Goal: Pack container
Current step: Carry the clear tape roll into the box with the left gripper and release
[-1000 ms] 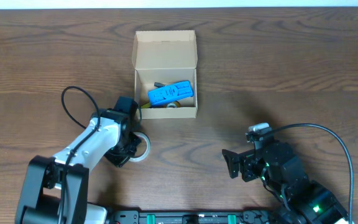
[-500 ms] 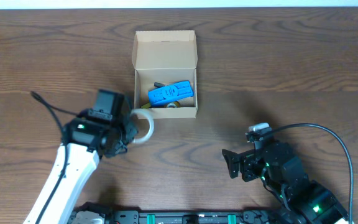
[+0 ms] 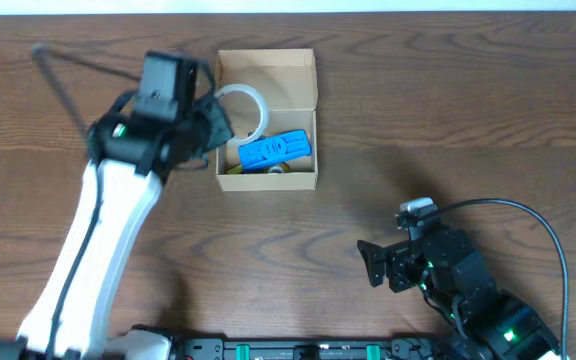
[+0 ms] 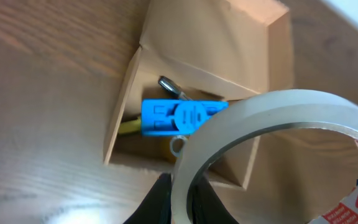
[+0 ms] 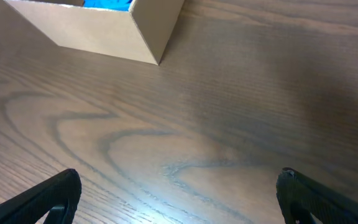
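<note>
My left pincer (image 3: 216,128) is clamped on the rim of a roll of pale tape (image 3: 243,108), holding it tilted over the left part of the open container (image 3: 290,70). The container sits on the wooden tabletop (image 3: 448,120), far and a little left of the middle, with its lid standing open on the far side. Inside, toward the near wall, lies a blue packet (image 3: 274,150). My right pincer (image 3: 373,262) hangs low over the tabletop at the near right, well apart from the container, spread wide and holding nothing.
</note>
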Robot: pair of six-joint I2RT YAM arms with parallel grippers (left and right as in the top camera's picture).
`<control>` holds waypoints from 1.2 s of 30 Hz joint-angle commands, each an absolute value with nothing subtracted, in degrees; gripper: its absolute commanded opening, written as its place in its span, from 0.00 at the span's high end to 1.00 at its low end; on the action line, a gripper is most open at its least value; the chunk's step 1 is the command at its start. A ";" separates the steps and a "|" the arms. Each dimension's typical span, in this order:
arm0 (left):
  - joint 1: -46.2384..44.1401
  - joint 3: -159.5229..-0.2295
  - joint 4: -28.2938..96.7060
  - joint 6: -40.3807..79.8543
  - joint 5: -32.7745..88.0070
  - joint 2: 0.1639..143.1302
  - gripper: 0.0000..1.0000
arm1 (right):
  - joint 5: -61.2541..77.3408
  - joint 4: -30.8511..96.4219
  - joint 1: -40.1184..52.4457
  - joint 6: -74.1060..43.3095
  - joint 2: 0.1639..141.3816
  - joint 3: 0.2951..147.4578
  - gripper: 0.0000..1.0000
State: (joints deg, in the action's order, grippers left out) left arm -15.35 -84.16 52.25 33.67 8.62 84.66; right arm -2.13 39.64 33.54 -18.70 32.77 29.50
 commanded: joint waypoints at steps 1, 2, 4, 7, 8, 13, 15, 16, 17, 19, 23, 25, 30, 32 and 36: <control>-14.92 -87.68 52.47 26.98 8.67 91.55 0.89 | -2.57 39.66 33.01 -19.25 32.64 29.65 0.01; -14.92 -88.31 52.47 26.22 8.95 93.38 0.89 | -2.55 39.68 33.01 -19.25 32.64 29.65 0.01; -15.03 -89.06 52.42 24.64 9.32 96.03 0.89 | -2.57 39.66 33.01 -19.25 32.64 29.65 0.01; -15.18 -89.21 51.64 22.59 10.46 99.00 0.89 | -2.55 39.68 33.01 -19.25 32.64 29.65 0.01; -15.27 -89.21 51.40 22.11 10.57 99.74 0.89 | -2.55 39.66 33.01 -19.25 32.64 29.65 0.01; -16.69 -89.21 50.04 19.22 10.39 102.45 0.89 | -2.57 39.68 33.01 -19.25 32.64 29.65 0.01; -17.47 -89.21 49.63 18.59 9.87 103.15 0.89 | -2.57 39.66 33.01 -19.25 32.64 29.65 0.01; -17.85 -89.21 49.47 18.00 9.74 103.53 0.89 | -2.57 39.66 33.01 -19.25 32.64 29.65 0.01; -18.26 -89.21 49.47 17.93 9.37 103.90 0.89 | -2.57 39.66 33.01 -19.25 32.64 29.65 0.01; -19.14 -89.21 49.65 17.58 7.99 104.68 0.88 | -2.55 39.66 33.01 -19.25 32.64 29.65 0.01; -20.80 -89.21 50.37 16.14 5.08 106.76 0.88 | -2.57 39.66 33.01 -19.25 32.64 29.65 0.01; -21.41 -89.19 50.89 15.49 3.53 107.87 0.88 | -2.55 39.68 33.01 -19.25 32.64 29.65 0.01; -21.85 -89.19 51.24 14.37 2.17 109.30 0.78 | -2.57 39.66 33.01 -19.25 32.64 29.65 0.01; -21.82 -89.19 51.20 14.31 1.87 109.34 0.67 | -2.55 39.66 33.01 -19.25 32.64 29.65 0.01; -21.82 -89.19 51.20 14.33 1.21 109.34 0.48 | -2.55 39.66 33.01 -19.25 32.64 29.65 0.01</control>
State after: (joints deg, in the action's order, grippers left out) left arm -21.82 -88.01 50.98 15.11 2.83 109.14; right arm -2.13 39.62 33.54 -18.68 32.77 29.52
